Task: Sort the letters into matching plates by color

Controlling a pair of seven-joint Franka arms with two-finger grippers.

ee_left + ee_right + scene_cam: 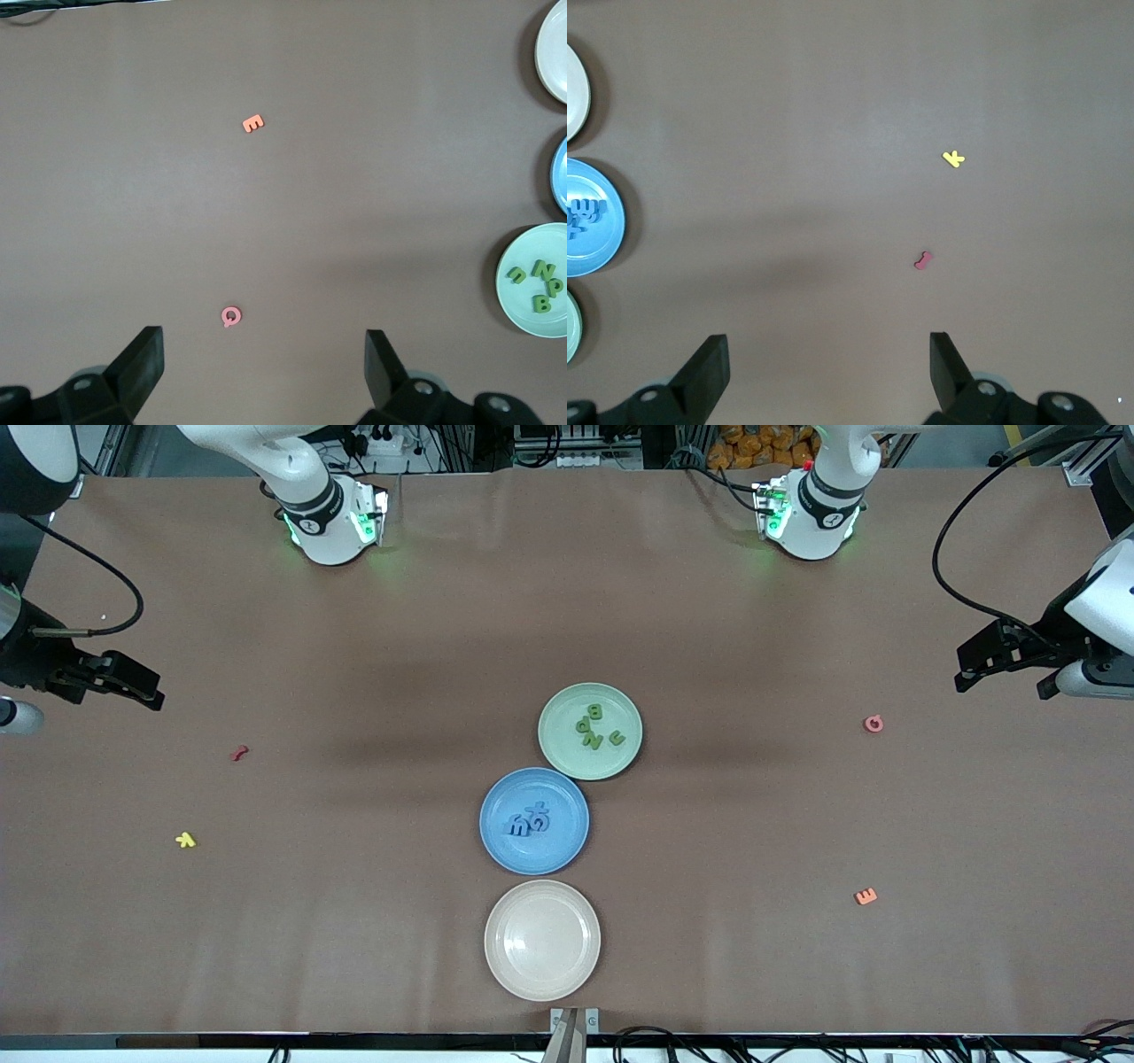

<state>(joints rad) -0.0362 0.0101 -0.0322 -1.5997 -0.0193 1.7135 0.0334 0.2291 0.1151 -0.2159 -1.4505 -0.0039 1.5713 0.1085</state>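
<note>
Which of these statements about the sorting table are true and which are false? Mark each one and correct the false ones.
1. The green letters lie in the mint green plate. True.
2. The cream plate holds a yellow letter. False: it holds nothing; the yellow letter lies on the table toward the right arm's end.
3. The left gripper is shut on the pink letter. False: it is open, and that letter lies on the table.
4. The blue plate holds blue letters. True.
5. The right gripper is open and holds nothing. True.
</note>
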